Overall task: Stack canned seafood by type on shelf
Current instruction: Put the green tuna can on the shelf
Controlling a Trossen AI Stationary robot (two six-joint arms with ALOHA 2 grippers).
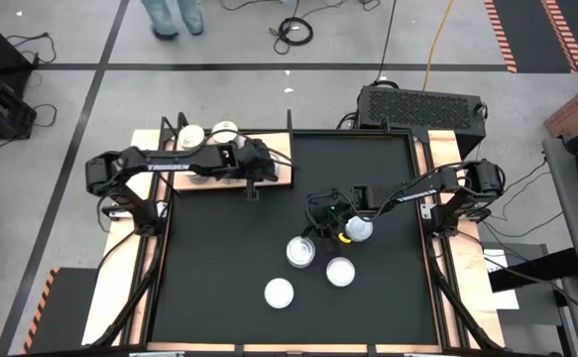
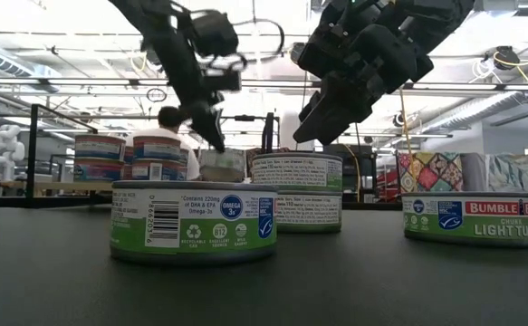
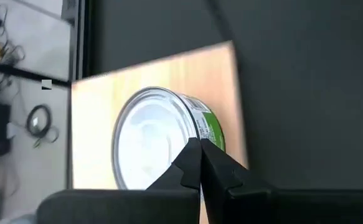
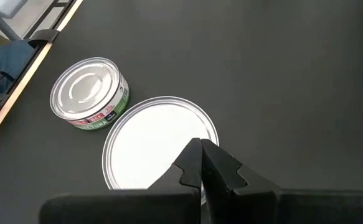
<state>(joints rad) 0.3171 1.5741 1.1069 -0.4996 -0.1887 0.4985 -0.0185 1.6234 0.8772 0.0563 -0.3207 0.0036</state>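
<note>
On the left side of the table lies the shelf [image 3: 94, 124], a flat, light wooden board. A short round metal tin with a pale top and a green label [image 3: 147, 137] stands on it, near the edge where the wood meets the black mat [image 1: 219, 258]. The left claw [image 3: 193, 158] hangs just above and beside this tin. Its two dark fingers are pressed together with nothing between them. Two more tins [image 1: 209, 132] sit at the back of the board.

In the middle of the mat, a few round tins [image 1: 308, 270] wait close together, well apart from the shelf.

On the right, the right claw [image 4: 200, 155] hangs over a short round tin with a pale white top [image 4: 153, 143]. This tin stands on top of another tin, right under the fingertips. The fingers are pinched closed and hold nothing. Just beside it stands a tin with a silvery top and a red and green label [image 4: 84, 90].

The right arm is much nearer to the loose tins than the left arm. The pale tin lies straight below the right claw, and it is round, so no side is longer. I think the fingers must spread wide before they can go down around it.
</note>
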